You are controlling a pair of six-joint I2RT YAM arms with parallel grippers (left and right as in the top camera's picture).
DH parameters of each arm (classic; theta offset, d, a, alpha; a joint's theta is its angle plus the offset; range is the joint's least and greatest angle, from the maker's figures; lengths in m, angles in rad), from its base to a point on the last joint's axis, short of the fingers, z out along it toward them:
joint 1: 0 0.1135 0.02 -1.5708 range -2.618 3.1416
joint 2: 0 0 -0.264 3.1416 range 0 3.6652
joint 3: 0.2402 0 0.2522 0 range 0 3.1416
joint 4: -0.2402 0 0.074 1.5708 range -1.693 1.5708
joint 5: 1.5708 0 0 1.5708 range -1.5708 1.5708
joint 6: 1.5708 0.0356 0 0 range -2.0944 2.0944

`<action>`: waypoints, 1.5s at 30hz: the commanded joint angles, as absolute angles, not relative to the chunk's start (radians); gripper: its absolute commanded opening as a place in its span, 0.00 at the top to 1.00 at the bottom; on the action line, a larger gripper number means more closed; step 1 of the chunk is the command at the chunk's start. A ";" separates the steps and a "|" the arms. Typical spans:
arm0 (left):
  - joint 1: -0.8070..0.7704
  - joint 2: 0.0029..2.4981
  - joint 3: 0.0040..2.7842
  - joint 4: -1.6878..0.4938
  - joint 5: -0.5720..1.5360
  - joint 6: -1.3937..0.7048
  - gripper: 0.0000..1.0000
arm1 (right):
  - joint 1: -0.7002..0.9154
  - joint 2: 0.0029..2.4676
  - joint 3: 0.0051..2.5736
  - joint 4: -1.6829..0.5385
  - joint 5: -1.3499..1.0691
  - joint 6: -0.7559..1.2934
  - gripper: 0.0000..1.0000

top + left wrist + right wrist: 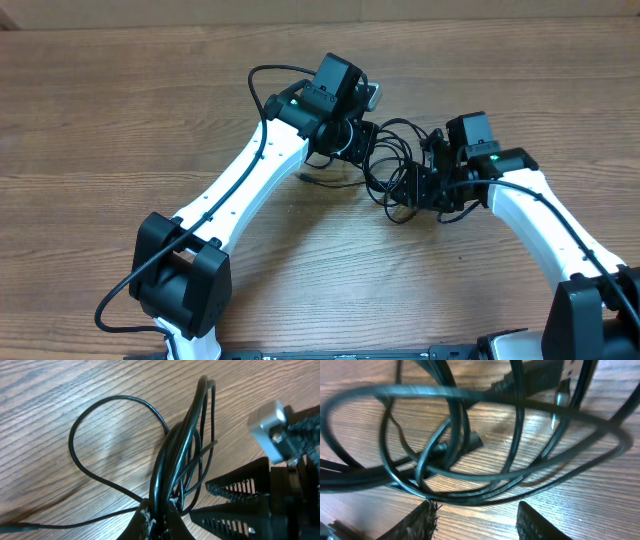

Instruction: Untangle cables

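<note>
The cables (392,160) are thin black cords tangled in loops above the wooden table between my two grippers. In the left wrist view my left gripper (161,515) is shut on a bunch of the cable strands (172,455), which rise from the fingers; one loop (75,455) spreads to the left above the table. From overhead the left gripper (358,145) sits at the tangle's left side. My right gripper (477,517) is open and empty, its fingers just short of the looped cables (470,475); a plug end (542,377) shows at the top. From overhead it (425,185) is at the tangle's right.
The wooden table (120,110) stretches left and front of the tangle. A cable end (312,178) hangs in the air below the left gripper. The right gripper's fingers (240,495) show in the left wrist view, close to the held strands.
</note>
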State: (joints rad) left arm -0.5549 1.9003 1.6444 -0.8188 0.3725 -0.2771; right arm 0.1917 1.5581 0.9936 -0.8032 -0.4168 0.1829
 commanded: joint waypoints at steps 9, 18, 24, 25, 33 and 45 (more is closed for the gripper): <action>-0.535 1.894 1.656 -0.856 0.326 -0.269 0.96 | 0.207 1.562 0.935 -0.753 -0.383 0.209 0.93; -0.535 1.894 1.656 -0.910 0.157 -0.269 0.96 | 0.205 1.562 0.935 -0.760 -0.271 0.248 0.96; -0.535 1.894 1.656 -0.937 0.110 -0.270 0.96 | 0.205 1.562 0.936 -0.738 -0.245 0.307 0.96; -0.535 1.894 1.656 -0.937 0.125 -0.270 0.96 | 0.206 1.562 0.938 -0.730 -0.288 0.318 0.96; -0.537 1.894 1.656 -0.899 0.301 -0.252 0.96 | 0.208 1.562 0.944 -0.613 -0.758 0.235 0.36; -0.535 1.894 1.656 -0.841 0.526 -0.231 0.96 | 0.208 1.562 0.942 -0.636 -0.442 0.420 0.66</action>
State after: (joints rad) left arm -0.5407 1.9003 1.6444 -0.8410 0.4412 -0.2508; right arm 0.2054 1.5627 0.9375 -0.6437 -0.5652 0.3172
